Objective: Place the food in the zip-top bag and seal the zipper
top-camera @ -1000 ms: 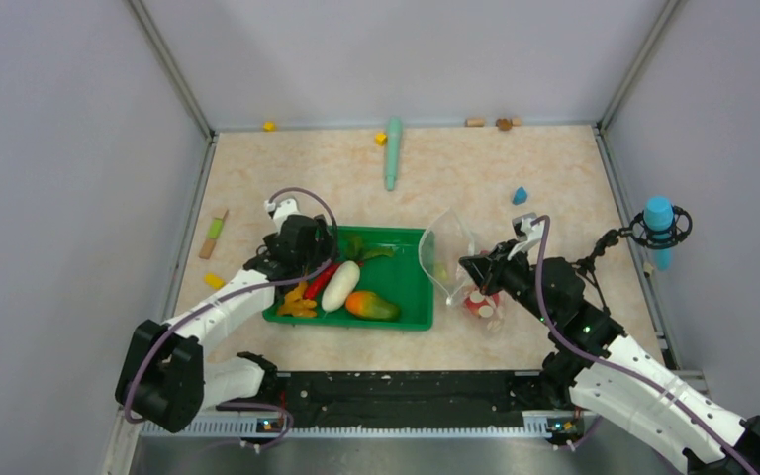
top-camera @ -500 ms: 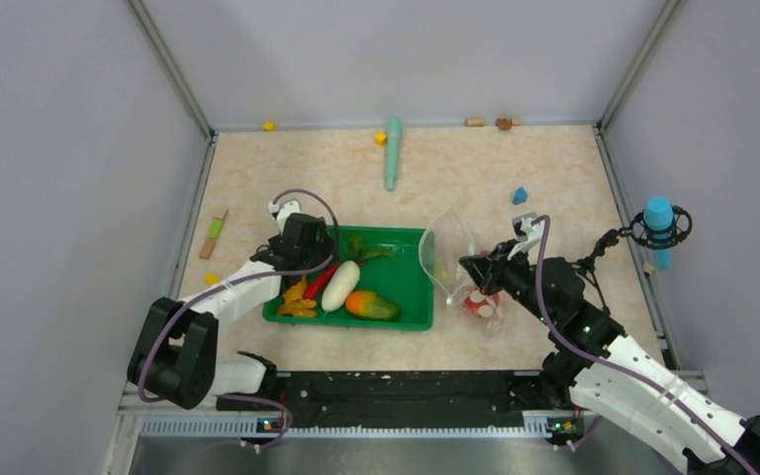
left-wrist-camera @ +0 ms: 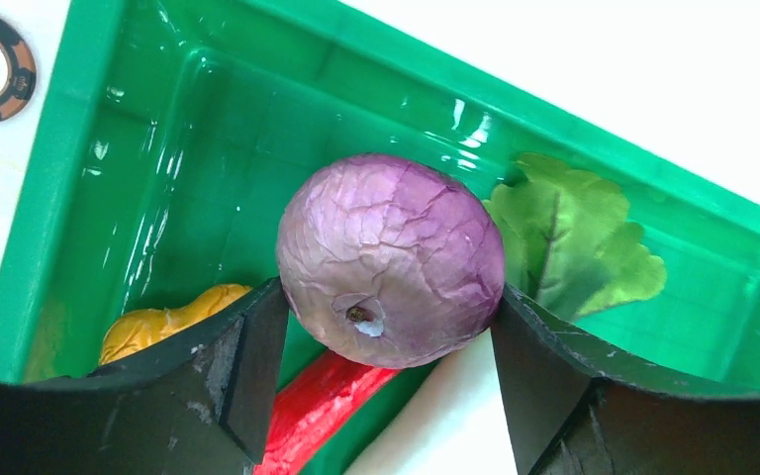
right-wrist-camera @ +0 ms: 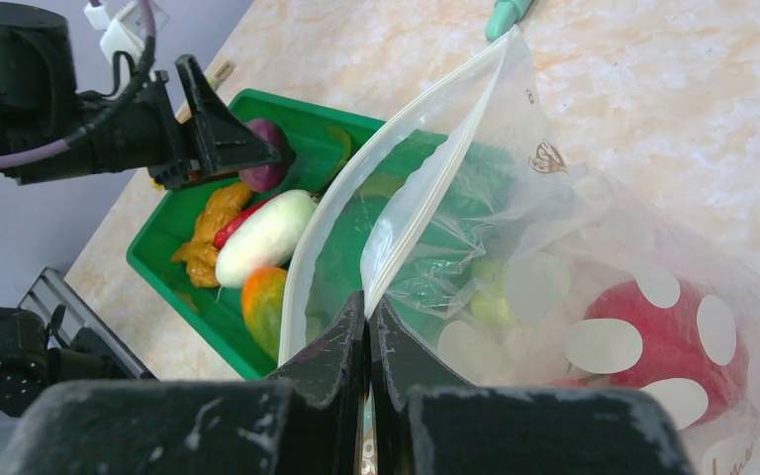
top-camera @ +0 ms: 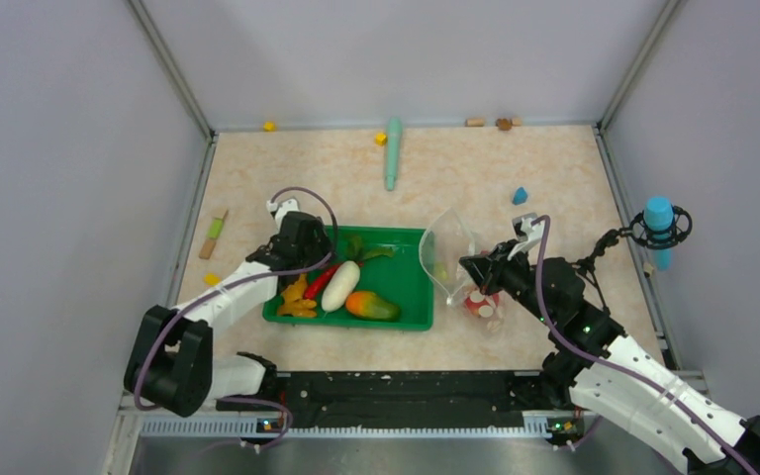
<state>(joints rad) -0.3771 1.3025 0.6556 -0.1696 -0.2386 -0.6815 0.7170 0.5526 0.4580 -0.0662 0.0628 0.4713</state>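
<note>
Left tool (left-wrist-camera: 388, 293): jaws fairly wide, one on each side of the purple onion (left-wrist-camera: 391, 252), both inner faces against its skin as far as the wrist view shows.
Grip height: the fingers meet the onion at its widest part, low on the ball.
Around the onion: it sits in the green tray (left-wrist-camera: 54, 168) above the red chili (left-wrist-camera: 322, 396), with the yellow-orange bunch (left-wrist-camera: 158, 327) to one side and the green leaf (left-wrist-camera: 574, 237) to the other.
Also in the tray: the white radish (right-wrist-camera: 262, 237) and the mango (top-camera: 371, 306).
Right tool (right-wrist-camera: 368, 317): pinched fully together on one lip of the zip-top bag (right-wrist-camera: 554, 228), lifting it so the mouth gapes toward the tray.
Zipper (right-wrist-camera: 435, 158): unsealed, the strip running up from the pinch.
In the bag: one red tomato (right-wrist-camera: 653, 341) low down. A pale item lies beside it, too blurred to name.
Bag place: on the worktop (top-camera: 455, 168), just beside the tray's right edge.
Step in hand: my reading is picking the onion for the bag, with most of the food not yet in.
Doing it well: squeeze on the onion's middle, lift straight up clear of the chili and leaf, then carry it over the tray wall into the open mouth and release it deep inside.
Risk: a round, smooth ball may squirt out of an off-centre grip.
</note>
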